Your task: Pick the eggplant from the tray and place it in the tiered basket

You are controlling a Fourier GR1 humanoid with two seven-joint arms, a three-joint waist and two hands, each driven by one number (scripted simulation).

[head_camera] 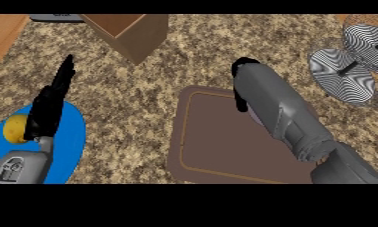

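Currently, my log from the remote station, 5 entries:

1. Tray [214, 151]: brown, flat on the speckled bench [148, 86]. The part I can see carries nothing.
2. Eggplant: nowhere plainly in view. I judge it hidden under the right forearm or the hand, but I cannot confirm that.
3. Right robot hand [241, 83]: pointing down over the tray's far edge. I cannot tell whether it is closed or holding anything.
4. Tiered basket [338, 68]: black-and-white striped tiers at the right, well apart from the right robot hand. I see no eggplant in it.
5. Left robot hand [52, 103]: resting at the left with fingers straight, above a blue plate [70, 141] that holds a yellow round thing [15, 127].

Progress, my estimate: the pick is possibly under way. The carry to the basket and the placing are both left to do.
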